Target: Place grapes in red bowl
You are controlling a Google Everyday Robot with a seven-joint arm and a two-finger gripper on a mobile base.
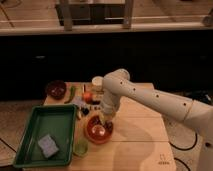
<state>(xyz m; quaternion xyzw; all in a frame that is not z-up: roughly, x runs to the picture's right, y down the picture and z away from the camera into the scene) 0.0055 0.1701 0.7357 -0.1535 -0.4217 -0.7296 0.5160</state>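
Note:
The red bowl (pixel 98 132) sits on the wooden table (pixel 140 135), just right of the green tray. My gripper (pixel 106 123) points down over the bowl's right half, close above its inside, at the end of the white arm (pixel 150 97) that reaches in from the right. I cannot make out the grapes with certainty. The gripper covers part of the bowl's inside, and only a pale blotch shows in the bowl's middle.
A green tray (pixel 30 145) at the left holds a grey-blue sponge (pixel 47 145). A small green cup (pixel 80 147) stands by the tray's corner. Behind the bowl are an orange fruit (pixel 88 96), small dark bits (pixel 93 103), a maroon bowl (pixel 55 89), a green vegetable (pixel 72 93) and a white cup (pixel 97 82).

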